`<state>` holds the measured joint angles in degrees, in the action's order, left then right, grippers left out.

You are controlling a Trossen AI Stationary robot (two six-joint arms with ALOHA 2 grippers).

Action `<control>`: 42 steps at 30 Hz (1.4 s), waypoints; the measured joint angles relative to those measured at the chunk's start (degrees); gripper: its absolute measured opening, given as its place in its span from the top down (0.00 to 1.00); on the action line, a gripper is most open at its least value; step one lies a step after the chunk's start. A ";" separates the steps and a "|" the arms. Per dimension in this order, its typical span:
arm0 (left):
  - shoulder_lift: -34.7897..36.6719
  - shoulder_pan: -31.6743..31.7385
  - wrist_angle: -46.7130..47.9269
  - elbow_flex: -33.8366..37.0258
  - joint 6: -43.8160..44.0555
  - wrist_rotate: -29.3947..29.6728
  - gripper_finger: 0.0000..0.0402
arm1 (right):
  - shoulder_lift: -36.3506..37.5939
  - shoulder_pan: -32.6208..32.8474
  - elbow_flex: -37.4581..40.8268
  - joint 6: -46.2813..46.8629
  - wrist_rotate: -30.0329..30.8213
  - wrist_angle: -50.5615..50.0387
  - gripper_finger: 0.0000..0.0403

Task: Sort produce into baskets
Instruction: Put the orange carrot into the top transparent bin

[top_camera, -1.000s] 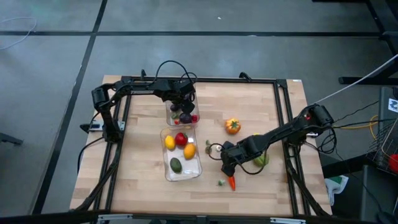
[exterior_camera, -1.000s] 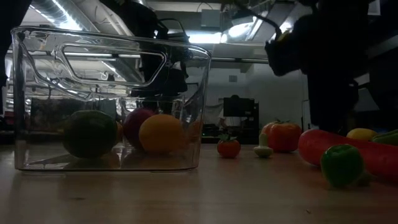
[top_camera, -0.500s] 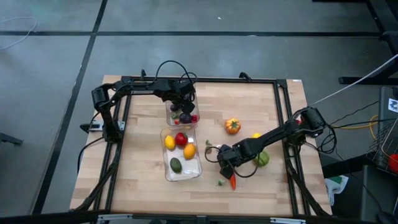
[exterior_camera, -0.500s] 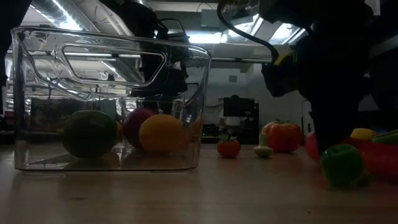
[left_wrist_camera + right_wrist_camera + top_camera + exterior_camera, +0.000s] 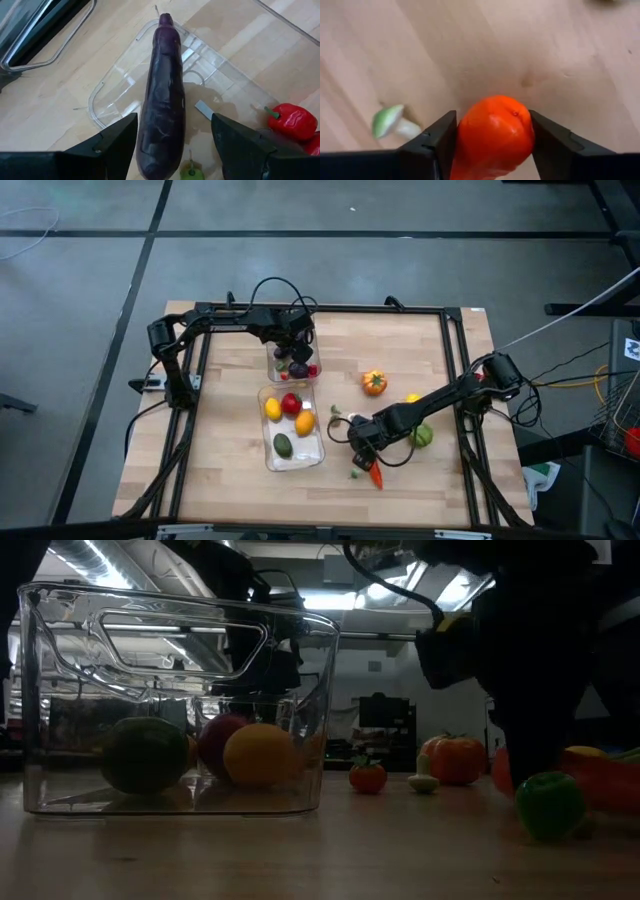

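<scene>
My right gripper [image 5: 363,456] stands low over the table's right half, shut on the orange carrot [image 5: 492,135], which also shows as the carrot [image 5: 376,476] just nearer than the hand. My left gripper [image 5: 297,352] hangs open over the far clear basket [image 5: 272,366]. Its fingers stand on either side of the purple aubergine [image 5: 162,100], which lies on that basket's floor beside a red pepper [image 5: 292,121]. The near basket [image 5: 268,458] holds a lemon, a red piece, an orange fruit and a green avocado [image 5: 284,445]. My right gripper pinches the carrot between its two fingers, one on each flank [image 5: 465,135] near a rounded end. The fingers come from above, pointing steeply down, and lie across the carrot. The carrot lies along the table [image 5: 600,785].
Loose on the table's right half are an orange pepper [image 5: 374,382], a lemon [image 5: 412,398], a green pepper [image 5: 422,436] and a small green-capped piece [image 5: 390,125] beside the carrot. A tiny red tomato [image 5: 367,777] lies farther back. The black frame rail [image 5: 462,380] borders the right.
My right gripper has sunk toward the table, down over the carrot; in the low view its dark fingers now stand in front of the carrot's near end.
</scene>
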<state>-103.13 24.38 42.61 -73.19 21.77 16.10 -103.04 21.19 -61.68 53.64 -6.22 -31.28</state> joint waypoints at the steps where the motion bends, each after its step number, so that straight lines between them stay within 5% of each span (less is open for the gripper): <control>1: 0.12 0.00 0.03 0.00 -0.42 0.00 0.38 | 0.00 -0.23 -0.38 -0.41 0.00 -0.06 0.50; 20: 10.02 -0.02 4.69 -2.95 -12.23 0.00 0.38 | 0.00 -11.63 -19.19 -25.75 0.63 -8.78 0.47; 25: 15.06 0.00 8.12 -2.95 -15.12 0.03 0.38 | 0.00 -15.95 -25.12 -35.62 5.59 -8.48 0.47; 32: 22.90 0.04 14.37 -2.95 -16.26 0.63 0.38 | -0.11 -23.98 -26.73 -46.14 9.26 4.06 0.47; 42: 32.44 0.21 18.51 -2.95 -14.31 2.57 0.38 | -6.41 -34.11 -26.68 -48.03 8.21 23.45 0.47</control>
<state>-70.69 24.59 61.12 -76.14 7.45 18.66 -109.45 -12.92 -88.36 5.61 1.99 -7.83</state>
